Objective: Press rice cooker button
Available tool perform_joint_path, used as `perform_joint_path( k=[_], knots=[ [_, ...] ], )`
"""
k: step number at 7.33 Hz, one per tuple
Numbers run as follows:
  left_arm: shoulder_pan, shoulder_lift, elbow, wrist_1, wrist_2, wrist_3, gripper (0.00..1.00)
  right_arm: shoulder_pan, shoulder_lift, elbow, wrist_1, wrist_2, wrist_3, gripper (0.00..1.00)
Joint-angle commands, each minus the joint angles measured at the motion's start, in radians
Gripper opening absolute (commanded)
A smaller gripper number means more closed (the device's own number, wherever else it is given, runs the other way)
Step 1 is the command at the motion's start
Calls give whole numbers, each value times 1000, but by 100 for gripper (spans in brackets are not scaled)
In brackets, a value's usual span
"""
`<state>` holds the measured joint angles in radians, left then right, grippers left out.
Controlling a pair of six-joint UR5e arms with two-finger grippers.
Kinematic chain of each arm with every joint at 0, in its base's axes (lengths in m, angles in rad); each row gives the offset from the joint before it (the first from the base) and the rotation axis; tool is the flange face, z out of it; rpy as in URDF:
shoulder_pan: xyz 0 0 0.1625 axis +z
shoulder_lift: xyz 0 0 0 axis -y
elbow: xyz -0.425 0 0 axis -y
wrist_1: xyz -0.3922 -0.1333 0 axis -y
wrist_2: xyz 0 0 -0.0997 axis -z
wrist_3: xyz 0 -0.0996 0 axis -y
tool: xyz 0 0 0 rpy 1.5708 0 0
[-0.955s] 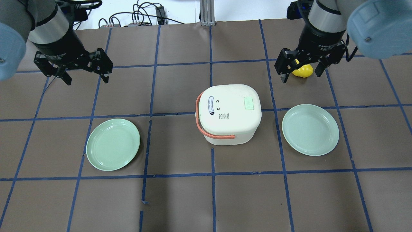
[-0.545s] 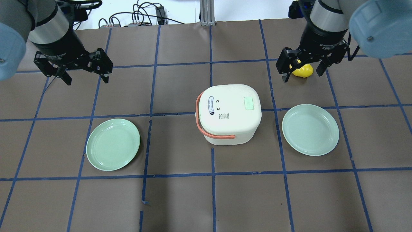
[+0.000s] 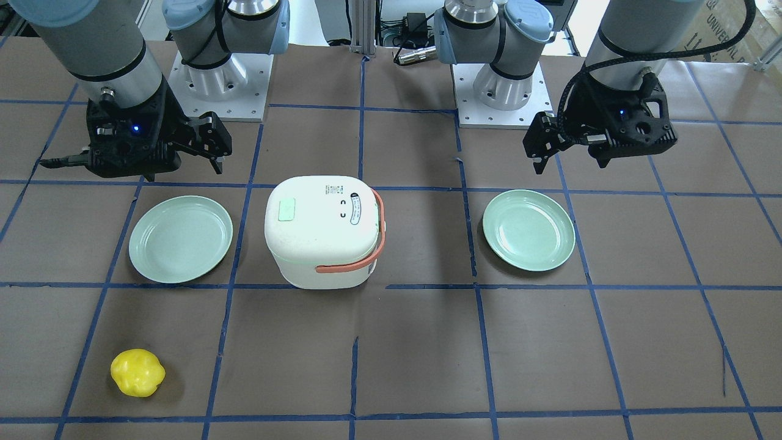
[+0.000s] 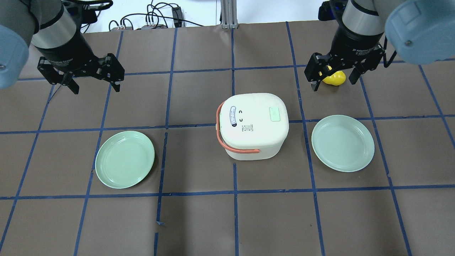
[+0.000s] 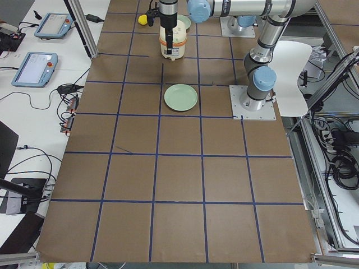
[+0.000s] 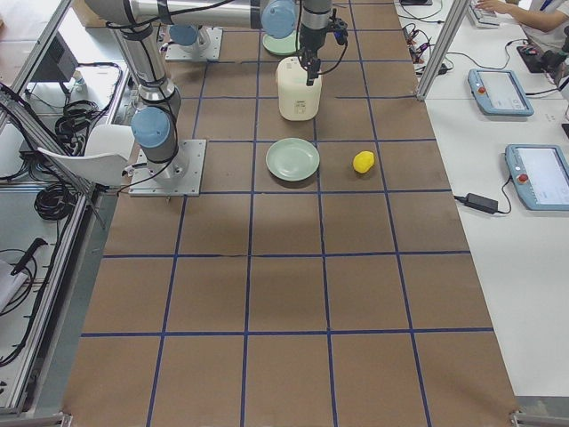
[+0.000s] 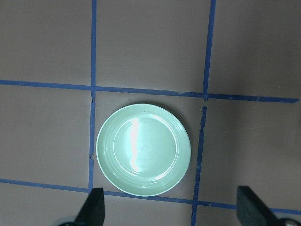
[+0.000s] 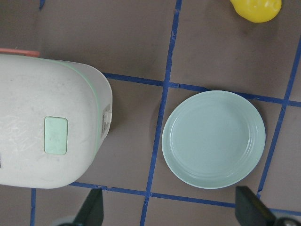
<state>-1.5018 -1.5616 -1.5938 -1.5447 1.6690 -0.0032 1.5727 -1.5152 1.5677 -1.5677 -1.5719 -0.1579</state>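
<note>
While the rice cooker stands closed on the counter, the left tool hangs far-left of it, jaws apart, empty; the right tool far-right, likewise.

I get bright, even light from overhead in every view, and shadows on the brown table are soft and faint. In the left wrist view, the green plate ahead of the jaws carries a white vertical streak of glare left of its centre. The left gripper sits at the bottom edge, its fingertips dark and out of focus. In the right wrist view, the rice cooker lid looks nearly washed out. The side views render everything small.
</note>
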Motion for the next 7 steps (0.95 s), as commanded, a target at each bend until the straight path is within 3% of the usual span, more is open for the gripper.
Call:
perform_joint_path(
  k=[1, 7],
  knots=[
    [0, 0, 0, 0, 0, -1, 100, 1, 1, 0, 0, 0, 1, 100],
    [0, 0, 0, 0, 0, 0, 100, 3, -6, 2, 2, 4, 8, 100]
  ],
)
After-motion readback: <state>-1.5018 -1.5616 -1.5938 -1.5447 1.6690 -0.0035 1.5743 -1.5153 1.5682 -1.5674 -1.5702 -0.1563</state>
